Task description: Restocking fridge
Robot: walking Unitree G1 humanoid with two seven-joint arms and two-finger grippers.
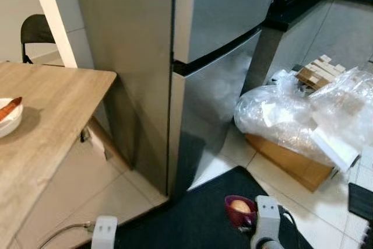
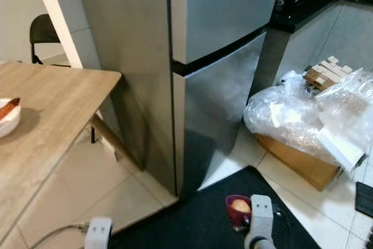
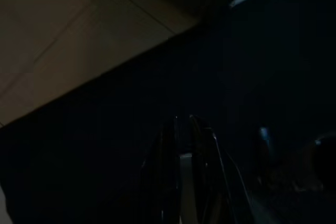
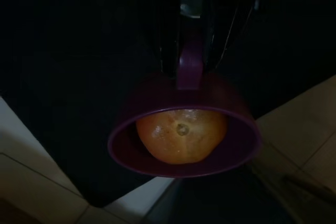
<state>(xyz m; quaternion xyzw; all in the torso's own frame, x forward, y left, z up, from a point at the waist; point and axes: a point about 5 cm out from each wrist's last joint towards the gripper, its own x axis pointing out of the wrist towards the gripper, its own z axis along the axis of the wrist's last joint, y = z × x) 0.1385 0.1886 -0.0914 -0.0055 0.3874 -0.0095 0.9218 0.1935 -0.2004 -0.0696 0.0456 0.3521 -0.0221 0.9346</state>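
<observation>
fridge (image 1: 221, 56): both doors shut, nothing stocked yet
right tool (image 4: 190, 59): clamped on handle of purple cup (image 4: 184, 140), low, near right
tomato (image 4: 181, 135): inside cup
left tool (image 3: 181, 156): idle, fingers nearly together, holds nothing
left to do: open door, load cup

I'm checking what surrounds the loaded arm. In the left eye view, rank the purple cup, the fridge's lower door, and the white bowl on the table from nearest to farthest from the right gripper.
1. purple cup, held by its handle in the right gripper, tomato inside.
2. fridge's lower door, ahead, shut.
3. white bowl, far left on the wooden table.
</observation>
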